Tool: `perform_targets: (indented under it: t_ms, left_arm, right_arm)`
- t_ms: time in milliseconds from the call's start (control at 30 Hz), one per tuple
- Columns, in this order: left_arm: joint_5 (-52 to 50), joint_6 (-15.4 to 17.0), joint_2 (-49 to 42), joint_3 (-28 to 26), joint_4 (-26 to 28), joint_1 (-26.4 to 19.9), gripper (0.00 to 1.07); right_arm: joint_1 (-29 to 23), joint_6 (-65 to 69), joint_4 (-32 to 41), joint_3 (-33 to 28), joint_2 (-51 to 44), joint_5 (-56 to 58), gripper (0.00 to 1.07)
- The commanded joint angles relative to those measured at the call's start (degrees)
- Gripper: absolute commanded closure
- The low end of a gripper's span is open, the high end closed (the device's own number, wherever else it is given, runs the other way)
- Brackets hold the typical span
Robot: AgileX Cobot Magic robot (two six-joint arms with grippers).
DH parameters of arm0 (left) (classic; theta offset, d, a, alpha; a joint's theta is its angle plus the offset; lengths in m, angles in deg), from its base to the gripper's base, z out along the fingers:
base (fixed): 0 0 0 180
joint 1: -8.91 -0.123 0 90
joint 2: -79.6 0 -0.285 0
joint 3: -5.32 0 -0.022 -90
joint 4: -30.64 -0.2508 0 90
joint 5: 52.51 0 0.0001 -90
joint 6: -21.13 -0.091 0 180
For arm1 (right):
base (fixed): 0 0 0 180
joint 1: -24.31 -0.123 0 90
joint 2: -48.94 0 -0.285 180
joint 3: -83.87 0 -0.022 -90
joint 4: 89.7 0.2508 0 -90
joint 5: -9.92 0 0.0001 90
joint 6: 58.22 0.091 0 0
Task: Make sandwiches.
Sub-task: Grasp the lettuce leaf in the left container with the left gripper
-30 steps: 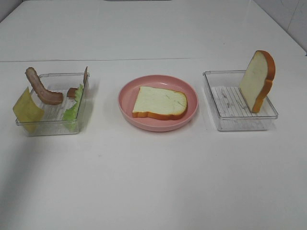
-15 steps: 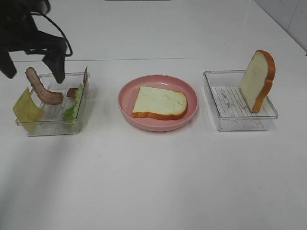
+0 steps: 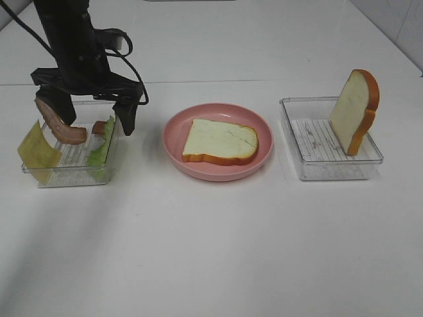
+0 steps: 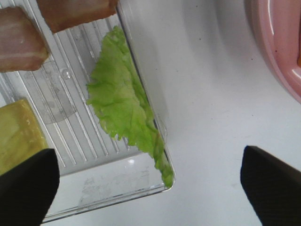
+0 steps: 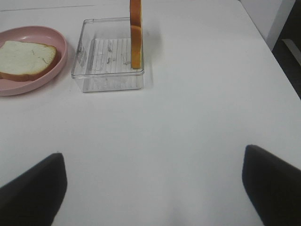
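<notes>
One white bread slice (image 3: 219, 141) lies flat on the pink plate (image 3: 175, 129). A second slice (image 3: 355, 111) leans upright in the right clear tray (image 3: 324, 173). The left clear tray (image 3: 66, 177) holds green lettuce (image 3: 102, 146), bacon strips (image 3: 58, 122) and a yellow cheese square (image 3: 36, 150). My left gripper (image 3: 94, 115) hangs open above this tray. One finger is over the bacon and the other just outside the tray's right wall. In the left wrist view the lettuce (image 4: 124, 108) lies between the open fingers of the gripper (image 4: 150, 188). My right gripper (image 5: 153, 188) is open and empty, well short of the right tray (image 5: 108, 80).
The white table (image 3: 211, 251) stretches wide in front of the trays and plate. In the right wrist view, the table's edge (image 5: 263, 37) lies past the upright slice (image 5: 136, 33), with dark floor beyond. The plate's rim (image 4: 277, 47) shows in the left wrist view.
The left arm came in from the far left and moved right, now over the left tray with its fingers spread. Nothing on the table has moved.
</notes>
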Motion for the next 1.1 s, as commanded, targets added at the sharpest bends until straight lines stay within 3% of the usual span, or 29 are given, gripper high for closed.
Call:
perform_targets:
  t_ms: [33,267,633,667,767,833,867,933,1100]
  left_arm:
    - [4.7,0.5,1.3,-0.2,0.1,0.3,0.06]
    - [3.7,0.1,1.9,-0.2,0.1,0.3,0.09]
    - [3.4,-1.3,2.5,-0.1,0.6,0.3,0.25]
    - [3.3,-1.3,2.5,-0.1,0.6,0.3,0.32]
    - [3.3,-1.3,2.5,-0.1,0.5,0.3,0.38]
    - [3.5,-1.4,2.5,-0.1,0.5,0.3,0.71]
    - [3.5,-1.4,2.5,-0.1,0.5,0.3,0.71]
    - [3.0,-1.5,2.5,-0.1,0.4,0.3,0.91]
    - [2.2,-1.2,2.5,-0.1,0.3,0.3,0.94]
  right_arm:
    - [0.1,-0.2,-0.2,-0.2,-1.9,-0.6,0.14]
    - [0.1,-0.2,-0.2,-0.2,-1.9,-0.6,0.14]
    - [0.1,-0.2,-0.2,-0.2,-1.9,-0.6,0.14]
    - [0.1,-0.2,-0.2,-0.2,-1.9,-0.6,0.14]
    - [0.1,-0.2,-0.2,-0.2,-1.9,-0.6,0.14]
    - [0.1,-0.2,-0.2,-0.2,-1.9,-0.6,0.14]
    - [0.1,-0.2,-0.2,-0.2,-1.9,-0.6,0.14]
    - [0.1,-0.2,-0.2,-0.2,-1.9,-0.6,0.14]
    - [0.1,-0.2,-0.2,-0.2,-1.9,-0.6,0.14]
